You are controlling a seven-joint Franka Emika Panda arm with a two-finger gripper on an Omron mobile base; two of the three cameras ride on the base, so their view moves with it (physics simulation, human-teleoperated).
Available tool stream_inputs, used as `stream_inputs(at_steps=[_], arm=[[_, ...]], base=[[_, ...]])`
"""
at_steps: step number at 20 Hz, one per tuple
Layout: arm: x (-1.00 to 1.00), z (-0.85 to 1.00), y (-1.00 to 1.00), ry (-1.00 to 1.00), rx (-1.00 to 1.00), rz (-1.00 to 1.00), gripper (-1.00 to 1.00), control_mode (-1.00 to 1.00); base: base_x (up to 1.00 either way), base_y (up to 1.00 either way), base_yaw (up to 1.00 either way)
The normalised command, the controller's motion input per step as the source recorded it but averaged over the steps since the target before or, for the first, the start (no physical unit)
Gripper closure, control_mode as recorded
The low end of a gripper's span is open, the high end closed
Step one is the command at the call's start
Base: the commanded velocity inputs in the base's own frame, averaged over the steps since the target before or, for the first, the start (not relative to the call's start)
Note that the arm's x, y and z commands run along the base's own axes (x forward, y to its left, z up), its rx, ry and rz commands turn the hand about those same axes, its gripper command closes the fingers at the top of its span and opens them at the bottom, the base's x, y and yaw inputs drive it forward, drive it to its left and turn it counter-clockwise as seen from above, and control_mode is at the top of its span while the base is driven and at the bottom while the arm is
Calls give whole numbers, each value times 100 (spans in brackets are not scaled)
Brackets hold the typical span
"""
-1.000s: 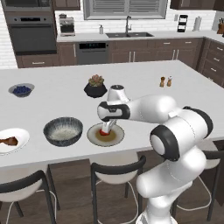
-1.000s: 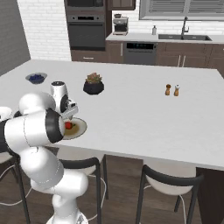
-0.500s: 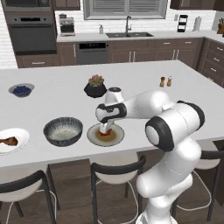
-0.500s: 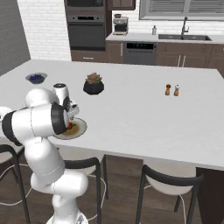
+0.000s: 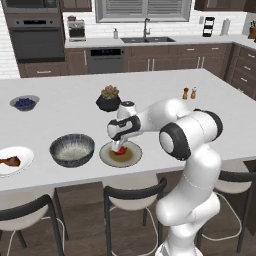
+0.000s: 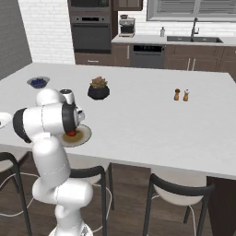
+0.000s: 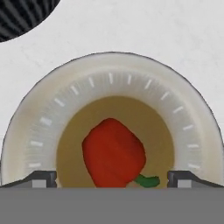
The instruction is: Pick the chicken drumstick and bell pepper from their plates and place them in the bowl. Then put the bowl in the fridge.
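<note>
The arm reaches down over the near edge of the worktop (image 5: 165, 95), its gripper (image 5: 118, 147) lowered right above the beige plate (image 5: 131, 158) that sits close to that edge. From the hand's own camera the bell pepper (image 7: 113, 153) lies in the tan centre of the plate (image 7: 109, 74), its little green stem (image 7: 146, 180) pointing off to one side, and the two dark fingertips (image 7: 41, 177) stand far apart, one at either side of the pepper and clear of it; the jaws are spread wide and have hold of nothing. From the right side the pepper (image 6: 70, 134) peeks out red under the hand, on the plate (image 6: 83, 136). Just beside the beige plate, further left along the near edge, stands the bowl (image 5: 72, 148), dark and speckled outside, whitish inside, with neither food in it; a curve of its dark rim (image 7: 24, 17) shows at a corner of the hand camera's picture. Further left again, at the near left end of the worktop, the white plate (image 5: 22, 156) carries the chicken drumstick (image 5: 10, 161). Toward the middle of the worktop, behind the arm, a black plant pot (image 5: 108, 101) holds a small plant; a small bowl of blueberries (image 5: 24, 103) sits near the left edge, and salt and pepper shakers (image 5: 189, 93) stand well off to the right.
</note>
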Motion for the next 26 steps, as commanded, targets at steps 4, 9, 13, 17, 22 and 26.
stream_inputs(at_steps=[4, 9, 13, 17, 22, 26], arm=[[4, -30, 6, 4, 0, 1, -100, -100], [0, -38, 0, 6, 0, 3, -100, -100], [2, -41, 7, 2, 0, 4, 100, -100], [-1, -19, 1, 0, 0, 5, 100, -100], [-31, 0, 0, -1, 0, 1, 100, -100], [-46, 63, 0, -7, -1, -4, 100, -100]], base=[[0, 0, 0], [0, 0, 0], [0, 0, 0], [0, 0, 0], [0, 0, 0], [0, 0, 0]])
